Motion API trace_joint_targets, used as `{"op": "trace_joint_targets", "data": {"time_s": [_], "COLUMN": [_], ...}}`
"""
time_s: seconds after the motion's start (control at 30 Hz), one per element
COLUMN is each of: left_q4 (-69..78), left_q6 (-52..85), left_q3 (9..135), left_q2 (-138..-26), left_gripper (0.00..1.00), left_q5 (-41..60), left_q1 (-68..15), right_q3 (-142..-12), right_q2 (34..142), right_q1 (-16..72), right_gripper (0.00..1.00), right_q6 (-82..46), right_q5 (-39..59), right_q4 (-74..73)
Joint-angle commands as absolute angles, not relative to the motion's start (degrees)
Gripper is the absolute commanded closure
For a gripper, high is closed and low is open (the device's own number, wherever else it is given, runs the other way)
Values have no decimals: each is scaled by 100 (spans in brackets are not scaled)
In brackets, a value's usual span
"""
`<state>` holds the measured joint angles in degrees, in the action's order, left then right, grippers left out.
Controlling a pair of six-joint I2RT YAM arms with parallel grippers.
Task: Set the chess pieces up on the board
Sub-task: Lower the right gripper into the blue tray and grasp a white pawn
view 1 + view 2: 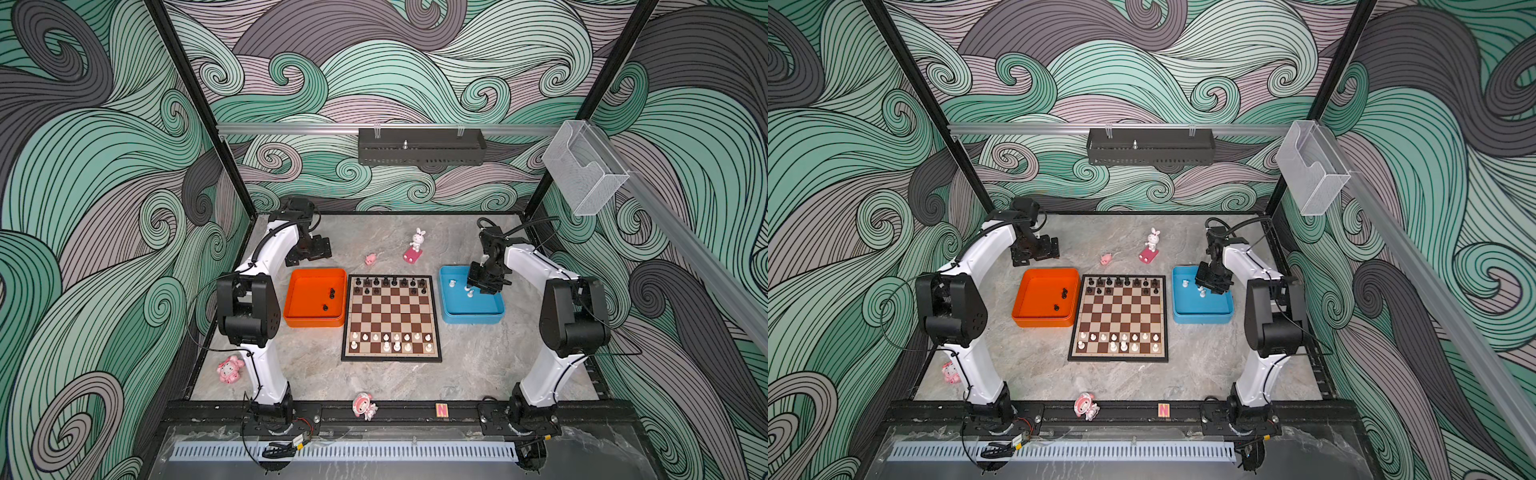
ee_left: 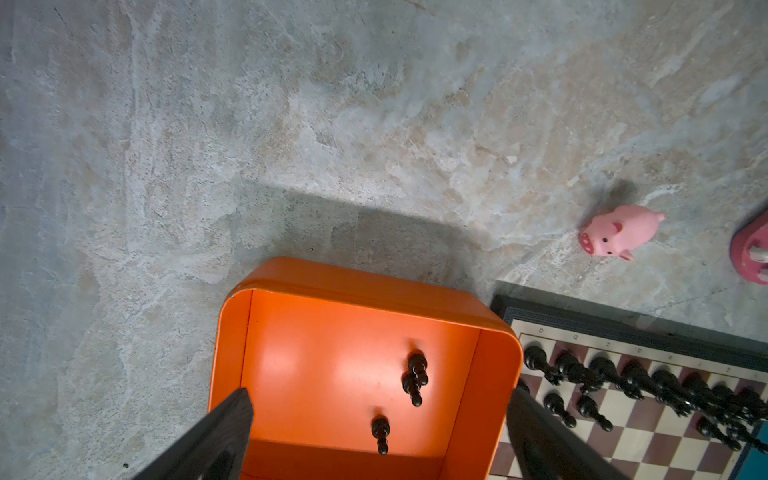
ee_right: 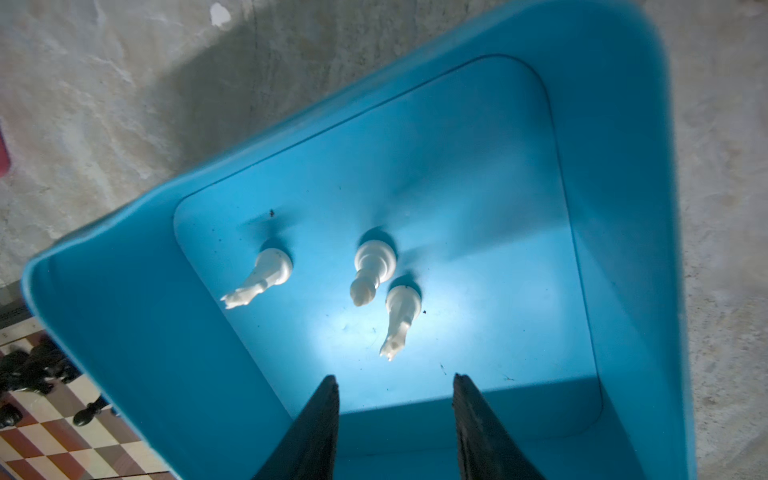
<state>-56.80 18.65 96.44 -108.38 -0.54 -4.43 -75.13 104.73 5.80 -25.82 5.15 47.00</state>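
The board (image 1: 390,316) (image 1: 1121,311) lies mid-table, with black chess pieces (image 1: 390,282) along its far rows and white ones (image 1: 390,341) along its near rows. Three black pieces (image 2: 417,370) stand in the orange tray (image 1: 313,322) to the board's left. My left gripper (image 2: 379,395) (image 1: 309,249) hangs open above that tray's far edge, holding nothing. Three white pieces (image 3: 372,266) stand in the blue tray (image 1: 473,318) to the board's right. My right gripper (image 3: 394,377) (image 1: 484,286) is down inside it, its jaws partly apart with nothing between them, just short of a white knight (image 3: 401,316).
A pink pig (image 1: 370,259) and a white rabbit on a pink base (image 1: 415,245) stand behind the board. Pink figurines sit at the near left (image 1: 230,369) and on the front rail (image 1: 364,406), next to a small N block (image 1: 441,410).
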Motion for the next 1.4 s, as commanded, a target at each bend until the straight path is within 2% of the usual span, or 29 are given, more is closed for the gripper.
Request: {"op": "trace_joint_targets", "data": {"time_s": [0.0,0.37,1.1,1.37], "left_q4": [-5668,-5665,-5670,-5688], "left_q6": [1872,1863,1854,1856], "left_q3": [9633,9653,9660,9659], "left_q2": [-10836,-10944,-11058,-11083], "left_gripper": [2,2,2,2], "left_q5": [97,149,123,123], "left_q1": [-354,-312,-299,-299], "right_q3": [-7405,-7416,-7449,-7436], "right_q2": [10529,10738,10978,10927], "right_q1": [528,481,475,475], "right_gripper": [57,69,82,92], "right_q6": [-2745,-2756,-2709,-2639], "right_q5": [397,409,538,629], "right_q4": [4606,4457,4296,4273]}}
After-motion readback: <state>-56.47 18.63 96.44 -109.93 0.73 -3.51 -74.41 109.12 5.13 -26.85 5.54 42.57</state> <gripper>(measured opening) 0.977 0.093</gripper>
